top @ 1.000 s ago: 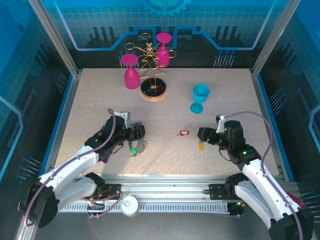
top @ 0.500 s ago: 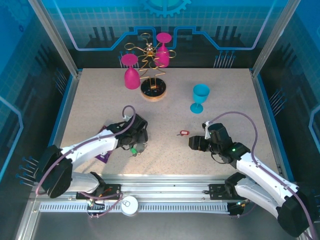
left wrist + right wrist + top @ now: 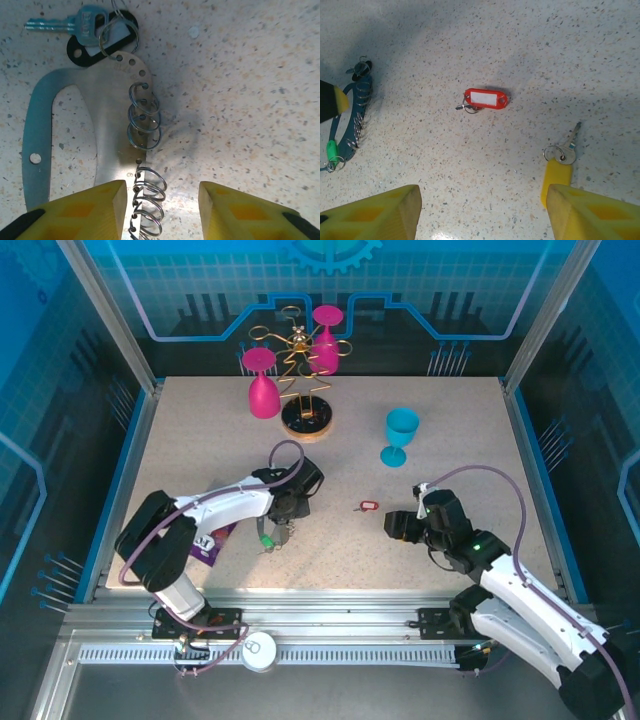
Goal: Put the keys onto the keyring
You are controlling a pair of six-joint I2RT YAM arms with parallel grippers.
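- Securing the keyring (image 3: 107,115) is the step in hand, in my judgement; the red and yellow keys are not threaded yet.
- Left jaws: partly open, holding nothing. They straddle the row of small rings (image 3: 145,120) along the keyring's edge, a clear gap on each side.
- Right jaws: partly open and empty, hanging low over the table (image 3: 450,420) above the two keys.
- Keyring position: flat on the table at 7 o'clock of the table's centre, with its green tag (image 3: 266,540) at the near end.
- Red key (image 3: 485,98): loose on the table at 3 o'clock of the keyring, well apart from it.
- Yellow key (image 3: 556,172): at 4 o'clock of the red key, near it but not touching.
- Next move, as judged: the left jaws need to pinch the metal plate itself, not the loose rings, and raise it. The right jaws then need one key gripped by its plastic head.
- Change since a second ago: the left arm has swung toward 2 o'clock, its jaws are now directly over the keyring and are narrower, and the purple packet (image 3: 212,545) shows more. The right jaws have dropped slightly toward 7 o'clock. Keyring and red key have not shifted.
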